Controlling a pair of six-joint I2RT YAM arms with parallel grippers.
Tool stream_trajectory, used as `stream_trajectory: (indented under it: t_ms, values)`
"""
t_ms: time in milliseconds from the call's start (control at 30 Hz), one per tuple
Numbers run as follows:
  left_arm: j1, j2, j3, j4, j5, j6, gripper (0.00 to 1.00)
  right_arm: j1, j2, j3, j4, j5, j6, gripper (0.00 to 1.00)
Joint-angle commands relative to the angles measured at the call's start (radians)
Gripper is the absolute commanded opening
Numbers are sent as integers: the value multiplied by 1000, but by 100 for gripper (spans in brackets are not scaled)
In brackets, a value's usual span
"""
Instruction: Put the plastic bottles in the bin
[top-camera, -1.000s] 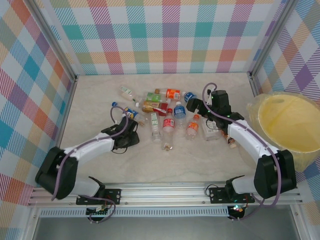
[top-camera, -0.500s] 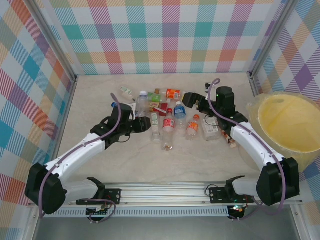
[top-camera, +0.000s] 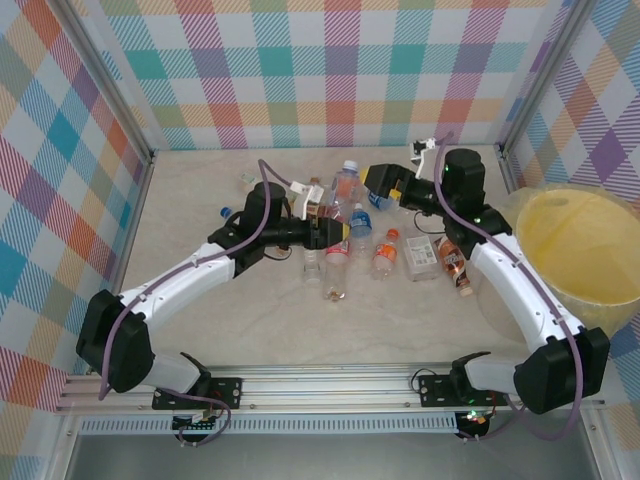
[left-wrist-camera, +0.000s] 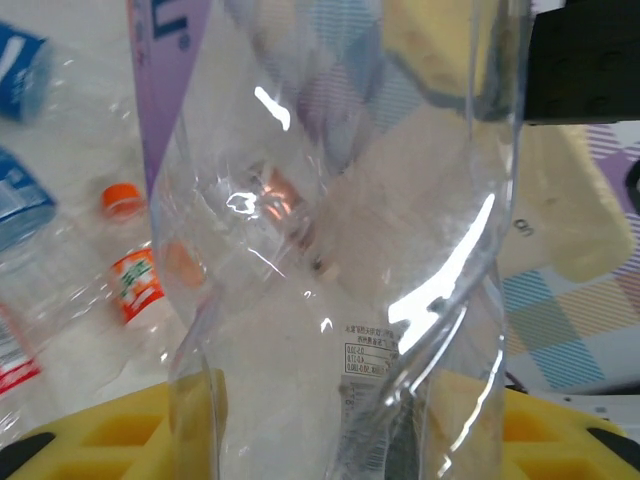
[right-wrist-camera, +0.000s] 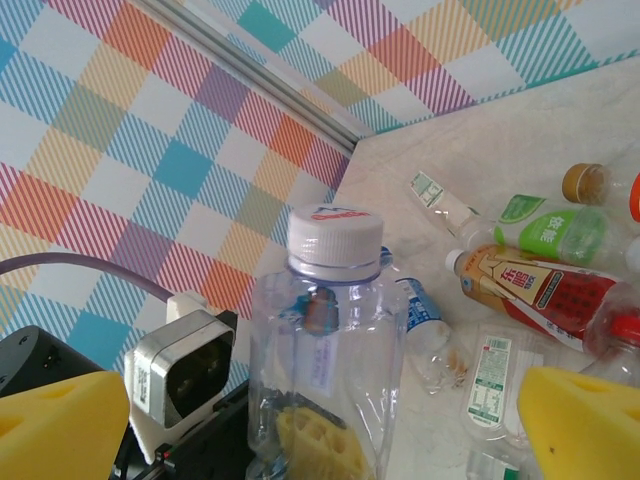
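My left gripper (top-camera: 333, 232) is shut on a clear plastic bottle (top-camera: 346, 188) with a white cap and holds it upright above the pile. In the left wrist view the bottle (left-wrist-camera: 330, 250) stands between the yellow pads (left-wrist-camera: 110, 430). My right gripper (top-camera: 374, 189) hangs open just right of it; in the right wrist view the bottle (right-wrist-camera: 335, 340) stands ahead between the spread yellow fingertips (right-wrist-camera: 580, 425), untouched. Several more plastic bottles lie on the table, among them a red-labelled one (top-camera: 337, 250) and an orange-labelled one (top-camera: 385, 255). The pale yellow bin (top-camera: 580, 250) stands at the right.
A green-labelled bottle (right-wrist-camera: 545, 232), a tan and red one (right-wrist-camera: 545, 288) and a blue-labelled one (right-wrist-camera: 420, 310) lie behind the held bottle. Checked walls close in the table (top-camera: 200, 300) on three sides. The arm bases sit along the near rail.
The left arm has lifted the clear bottle off the table and carried it right. The right gripper has risen and swung left, and now faces it.
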Motion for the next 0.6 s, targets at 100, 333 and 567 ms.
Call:
stream_trajectory:
  t_ms: [100, 333, 567]
  values:
    - [-29, 26, 37, 83, 77, 0, 49, 6, 56, 66, -79, -94, 27, 100]
    - [-44, 53, 53, 105, 98, -5, 49, 14, 117, 98, -82, -168, 50, 90]
    - [-58, 76, 60, 130, 105, -19, 49, 28, 132, 98, -89, -127, 43, 75]
